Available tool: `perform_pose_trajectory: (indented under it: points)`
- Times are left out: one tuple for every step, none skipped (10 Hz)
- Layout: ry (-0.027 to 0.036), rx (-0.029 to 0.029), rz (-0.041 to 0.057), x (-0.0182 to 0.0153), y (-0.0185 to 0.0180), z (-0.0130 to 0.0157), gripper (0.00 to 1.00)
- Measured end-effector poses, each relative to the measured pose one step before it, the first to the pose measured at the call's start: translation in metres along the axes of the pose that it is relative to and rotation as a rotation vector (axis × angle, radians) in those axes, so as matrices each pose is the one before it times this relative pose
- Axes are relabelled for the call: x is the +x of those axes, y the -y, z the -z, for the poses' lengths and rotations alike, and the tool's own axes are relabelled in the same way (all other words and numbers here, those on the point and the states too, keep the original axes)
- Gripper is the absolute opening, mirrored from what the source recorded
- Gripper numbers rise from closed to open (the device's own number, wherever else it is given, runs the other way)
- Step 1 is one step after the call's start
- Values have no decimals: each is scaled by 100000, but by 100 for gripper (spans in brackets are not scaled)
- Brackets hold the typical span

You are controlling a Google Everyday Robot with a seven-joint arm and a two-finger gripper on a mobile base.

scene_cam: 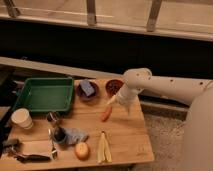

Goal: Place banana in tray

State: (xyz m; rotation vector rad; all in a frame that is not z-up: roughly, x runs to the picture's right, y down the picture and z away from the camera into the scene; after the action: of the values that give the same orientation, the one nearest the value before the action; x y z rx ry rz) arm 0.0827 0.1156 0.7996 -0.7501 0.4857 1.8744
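The banana (103, 148) is pale yellow and split into narrow strips; it lies near the table's front edge, right of centre. The dark green tray (45, 95) sits at the back left of the wooden table, with nothing in it. My gripper (121, 106) hangs from the white arm over the right middle of the table, just right of the orange-red stick (106, 113), well above and behind the banana. It holds nothing that I can see.
Two dark bowls stand at the back: one with a blue sponge (87, 89), one reddish (114, 86). A round yellow-orange fruit (82, 150), a blue cloth (75, 135), a metal cup (53, 118), a white cup (22, 119) and dark tools (27, 152) lie at the front left.
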Motion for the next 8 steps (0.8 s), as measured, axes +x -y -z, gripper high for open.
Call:
perform_pose_trajectory:
  points:
    - [-1911, 2011, 1514, 536, -82, -756, 80]
    - [-2380, 2053, 442, 1376, 439, -1392, 80]
    - [-1324, 1402, -916, 1290, 969, -1178, 80]
    - [-966, 397, -623, 944, 550, -639, 80]
    - [-1831, 474, -496, 1257, 646, -985, 80]
    - [-2213, -174, -1253, 1210, 746, -1057, 80]
    - [-1439, -436, -1070, 1033, 377, -620, 80]
    - [-1523, -154, -415, 1433, 67, -648, 80]
